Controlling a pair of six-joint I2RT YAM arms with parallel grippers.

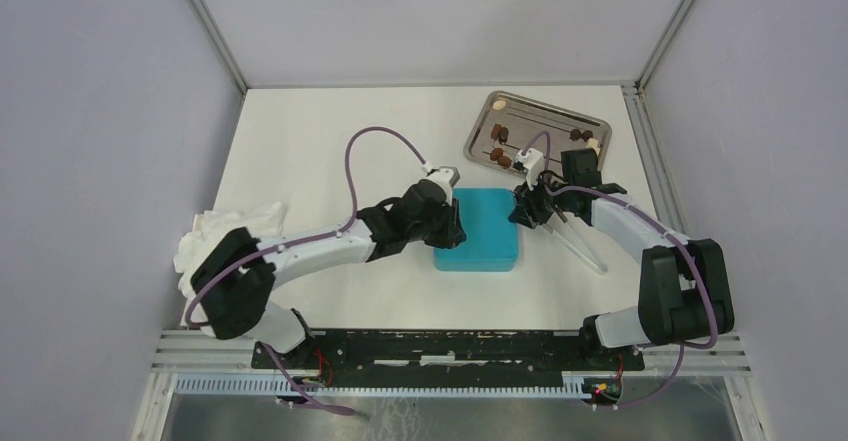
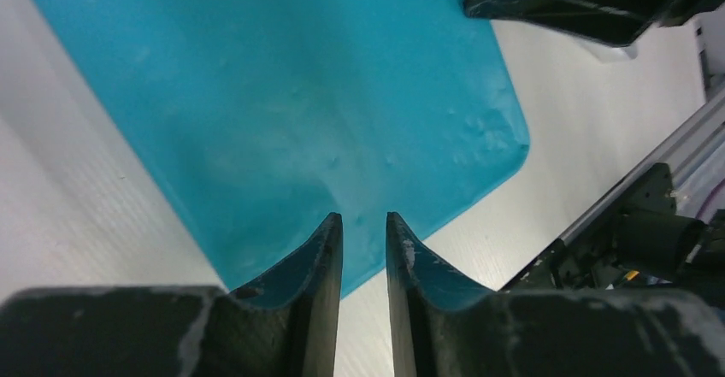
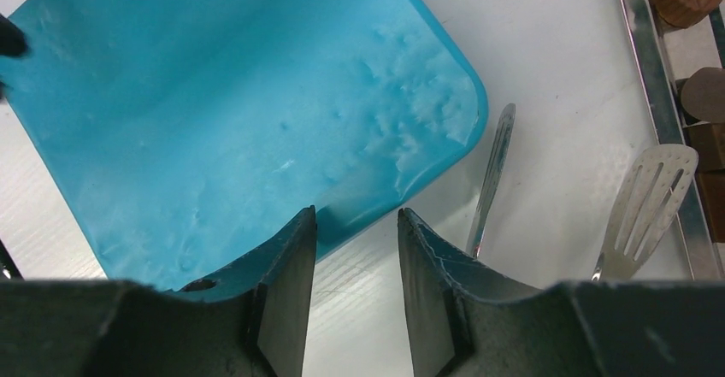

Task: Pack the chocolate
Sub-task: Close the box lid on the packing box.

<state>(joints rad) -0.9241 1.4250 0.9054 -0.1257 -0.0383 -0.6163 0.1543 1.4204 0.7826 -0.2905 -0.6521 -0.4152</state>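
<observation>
White table (image 1: 330,151): matte, with a bare stretch beyond the left gripper (image 2: 363,223). Teal box (image 1: 485,223): square, rounded corners, closed top, smooth with scuffs. It sits under both hands, the left over one edge and the right gripper (image 3: 356,219) over a corner. Left jaws are a narrow slit, right jaws wider, both empty. Steel tray (image 1: 560,111): raised rim, just beyond the right gripper. Metal tweezers (image 3: 492,176): flat on the table beside it. Chocolate (image 1: 500,133): tiny dark-brown, lighter brown and cream pieces, all on the tray.

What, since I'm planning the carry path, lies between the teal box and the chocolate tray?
Bare white table lies between box and tray; the metal tweezers are to the right of the box, clearest in the right wrist view.
</observation>
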